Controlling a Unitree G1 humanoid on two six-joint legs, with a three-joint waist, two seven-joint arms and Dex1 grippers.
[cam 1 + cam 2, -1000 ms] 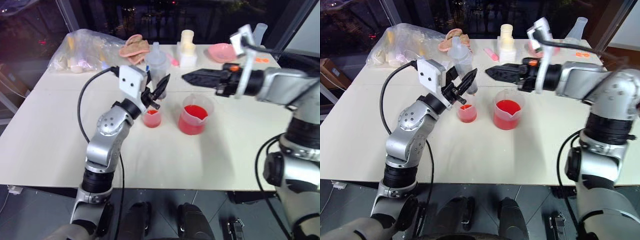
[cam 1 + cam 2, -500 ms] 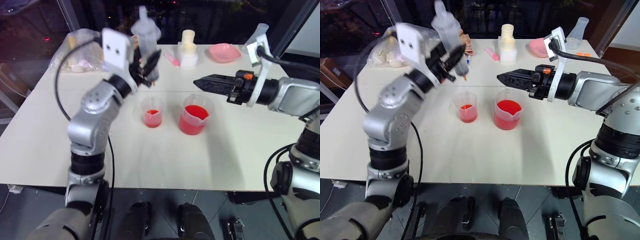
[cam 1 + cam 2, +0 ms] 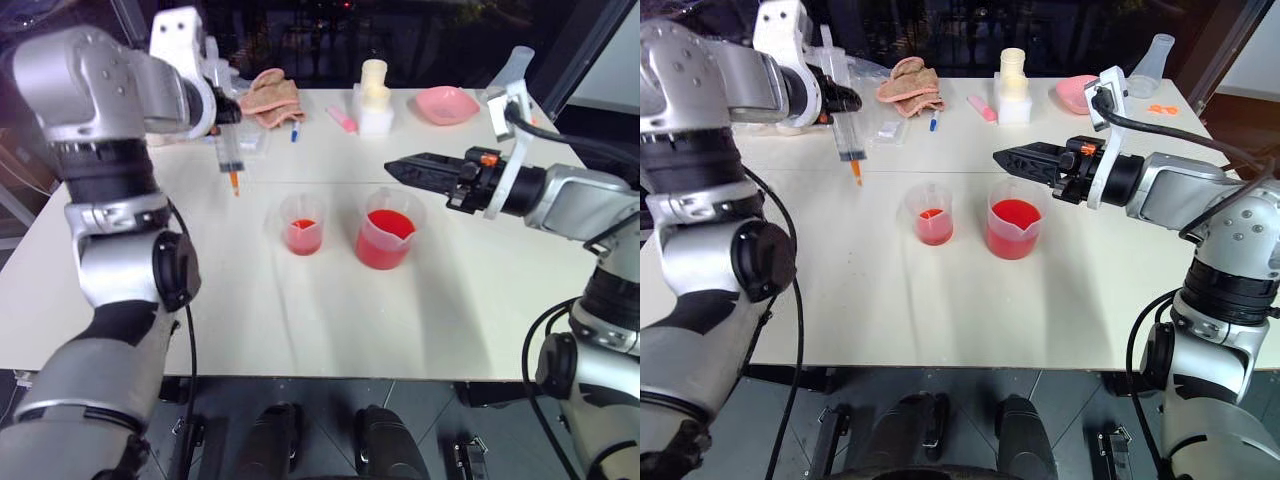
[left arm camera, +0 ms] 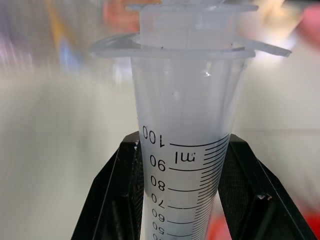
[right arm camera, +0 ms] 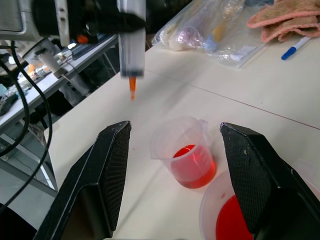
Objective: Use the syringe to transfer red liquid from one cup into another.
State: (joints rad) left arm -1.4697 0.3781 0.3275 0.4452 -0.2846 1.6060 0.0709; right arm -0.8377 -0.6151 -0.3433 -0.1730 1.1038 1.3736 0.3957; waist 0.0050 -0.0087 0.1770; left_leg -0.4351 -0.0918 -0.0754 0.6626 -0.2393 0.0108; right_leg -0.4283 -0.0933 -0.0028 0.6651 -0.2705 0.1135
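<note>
**Syringe held upright over the desk's left side, both cups standing mid-desk**

Syringe [image 3: 845, 120], a large clear plastic barrel with printed graduations and a small orange tip, hangs tip-down in the left gripper [image 4: 184, 200]; the two black fingers [image 4: 117, 200] are clamped against the barrel on either side, just under the top marks of its scale; it hangs above the left part of the pale desk [image 3: 940, 300], well apart from both cups and nearer the far edge than the near one; the smaller narrow clear plastic cup [image 3: 928, 214] stands about mid-desk with a shallow layer of bright red liquid [image 3: 931, 229] in it; just beside it, towards the right edge, stands the larger clear plastic beaker with a pouring spout [image 3: 1016, 220], holding a good deal more of the same liquid; the two do not touch; the right gripper [image 3: 1012, 160] is held roughly level above the beaker, pointing towards the left edge, its fingers [image 5: 107, 170] spread wide with nothing between them; along the far edge lie a crumpled clear plastic bag [image 3: 190, 95], a peach-coloured cloth [image 3: 908, 80], a small blue pen-like item [image 3: 933, 122], a cream plastic bottle [image 3: 1013, 75], a pink dish [image 3: 447, 103] and a clear conical flask [image 3: 1153, 60].
</note>
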